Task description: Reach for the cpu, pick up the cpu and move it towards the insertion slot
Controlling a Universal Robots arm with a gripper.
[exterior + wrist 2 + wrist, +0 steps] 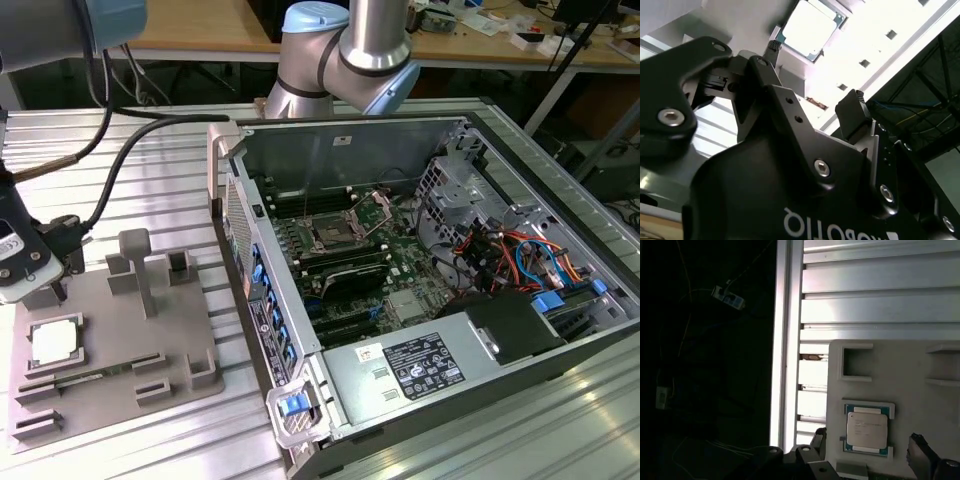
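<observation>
The cpu (52,342), a small square chip with a pale metal top, lies flat in a recess of the gray fixture plate (115,345) at the exterior view's left. My gripper (48,290) hangs just above and behind it, open, with nothing between its fingers. In both wrist views the cpu (866,430) (810,27) shows beyond the gripper (867,447) (812,75), whose two black fingers (919,450) stand wide apart on either side of it without touching. The insertion slot (330,235), a silver-framed socket, sits on the motherboard inside the open computer case.
The open case (420,130) stands to the plate's right, holding memory slots, coloured cables (510,255) and a labelled box (420,365). Gray posts (145,270) rise from the plate near the gripper. A black cable (120,170) loops over the slatted metal table (880,305).
</observation>
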